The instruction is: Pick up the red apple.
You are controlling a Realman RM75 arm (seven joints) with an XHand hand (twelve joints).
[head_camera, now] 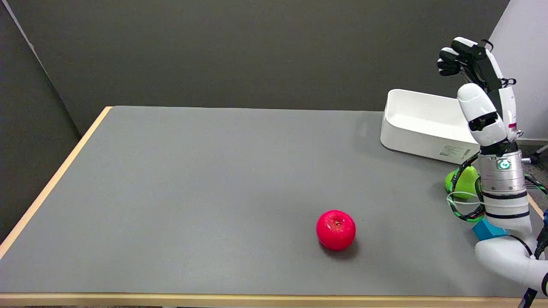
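The red apple (336, 229) sits upright on the grey table, right of centre and toward the near edge, its stem dimple facing up. My right hand (477, 87) is raised high at the far right, well above the table and far from the apple, over the near end of the white bin. Its fingers curl forward at the top and the thumb hangs apart below them. Nothing is in the hand.
A white rectangular bin (421, 124) stands at the back right. A green object (462, 182) and a blue block (489, 229) lie by the right edge, partly hidden behind my forearm. The table's wooden rim (55, 179) runs along the left and front.
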